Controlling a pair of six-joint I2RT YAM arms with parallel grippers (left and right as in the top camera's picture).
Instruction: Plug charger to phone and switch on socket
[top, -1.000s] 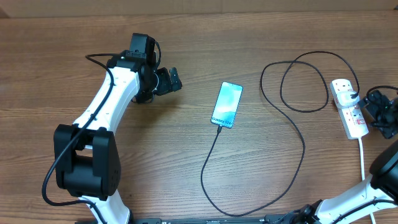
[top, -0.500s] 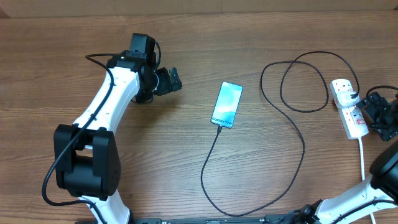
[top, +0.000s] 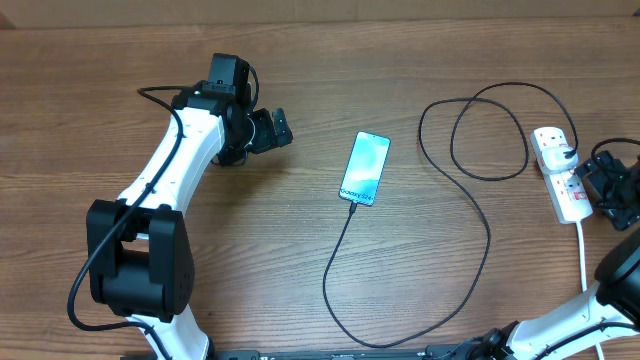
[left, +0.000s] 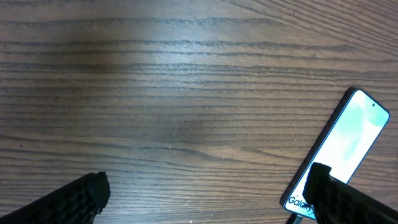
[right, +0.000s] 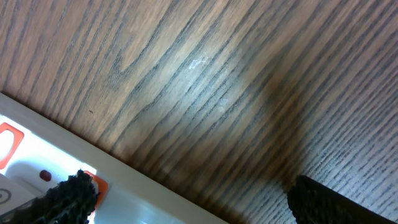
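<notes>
On the brown wood-grain table (top: 300, 60), matte and finely streaked, the phone (top: 364, 168) lies flat near the centre, a slim rounded rectangle with a dark edge and a pale blue-teal screen. The charger (top: 489, 238), a thin black cable, runs from the phone's lower end in a wide loop toward the robot, then curls in two rounder loops up to the socket (top: 566, 195) at the right edge. The socket is a smooth white oblong strip with small red switches and a thick white cord (top: 584, 255) trailing from it. Whether the connector tip is fully seated in the phone is too small to make out, and so is the position of the switches. The left gripper (left: 205, 196) hovers well left of the phone with its jaws spread fully wide, holding nothing. Its black knurled fingers (left: 81, 196) are cut off by the frame, and one of them hides the phone's lower corner in the left wrist view. The right gripper (right: 193, 196) hangs over the socket's outer side, jaws equally wide and empty. Contact between finger and socket cannot be determined.
</notes>
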